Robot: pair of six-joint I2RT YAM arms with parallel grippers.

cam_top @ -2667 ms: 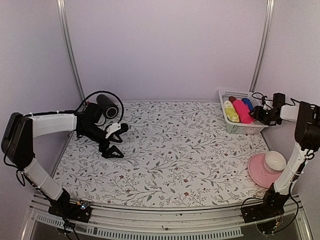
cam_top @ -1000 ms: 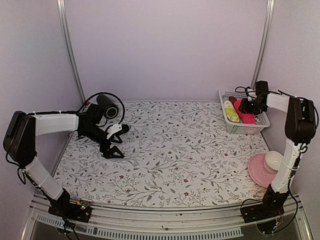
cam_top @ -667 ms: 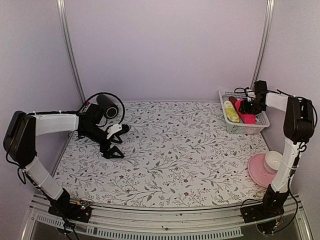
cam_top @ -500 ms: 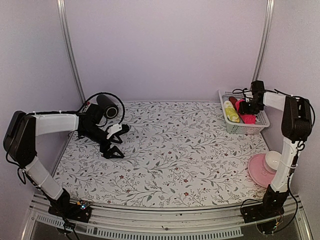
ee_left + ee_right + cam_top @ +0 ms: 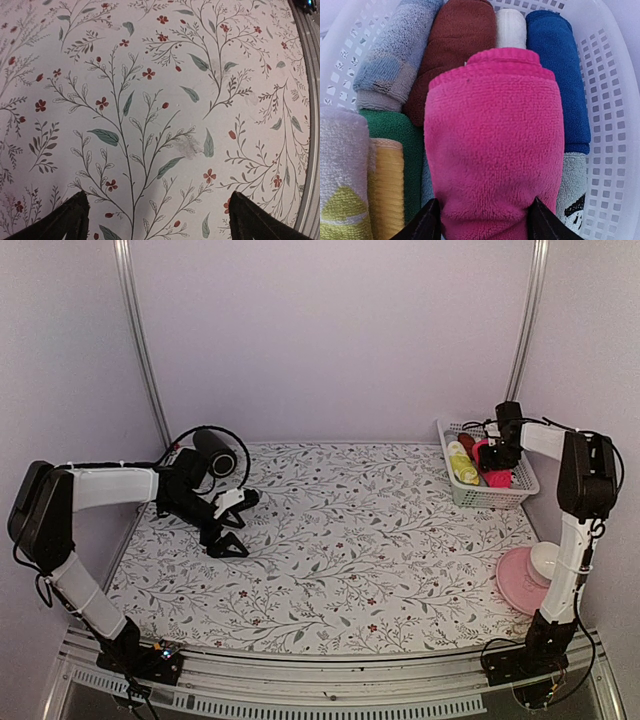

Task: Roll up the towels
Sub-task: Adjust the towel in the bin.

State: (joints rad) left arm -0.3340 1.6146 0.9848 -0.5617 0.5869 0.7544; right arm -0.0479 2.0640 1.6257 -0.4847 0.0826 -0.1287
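The floral tabletop [image 5: 350,540] lies open mid-frame, hemmed by the black cylinder [image 5: 215,452] upper left, the pink plate [image 5: 512,590] lower right, and the tightly packed basket [image 5: 490,496] upper right, where the pink towel [image 5: 492,145] fills the right gripper [image 5: 482,220].

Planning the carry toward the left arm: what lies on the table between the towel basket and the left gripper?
Nothing: the top view shows only bare floral table between the basket and the left gripper.

The pink towel [image 5: 495,145] is soft, fuzzy cloth. The basket [image 5: 615,125] is smooth white plastic. The tabletop [image 5: 150,100] looks smooth and dull, not shiny.
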